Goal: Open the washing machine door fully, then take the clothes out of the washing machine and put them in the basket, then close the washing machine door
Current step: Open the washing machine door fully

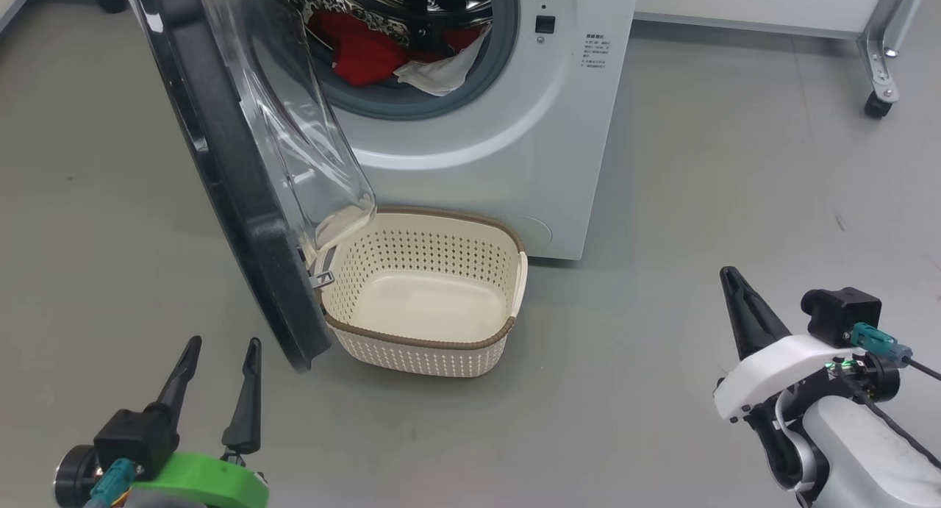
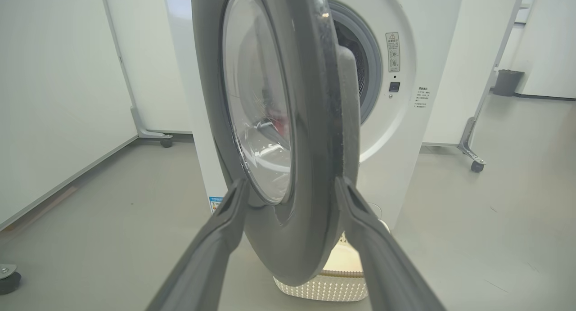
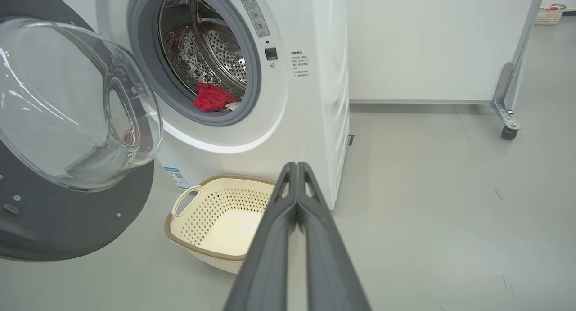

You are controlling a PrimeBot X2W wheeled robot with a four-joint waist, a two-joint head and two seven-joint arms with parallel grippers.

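With the door (image 1: 242,199) hanging half open beside the empty basket (image 1: 419,342) and the clothes (image 1: 364,52) lying in the washing machine (image 1: 514,148), the left gripper (image 1: 225,342) is hovering spread-fingered near the door's edge, the right gripper (image 1: 735,295) is sitting pinched shut and empty, and the opening step is probably calling for swinging the door wider.

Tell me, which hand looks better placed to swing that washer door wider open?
Probably the left hand: it is open and sits right by the door, fingers aimed at its dark rim. The right hand is shut and off to the far side.
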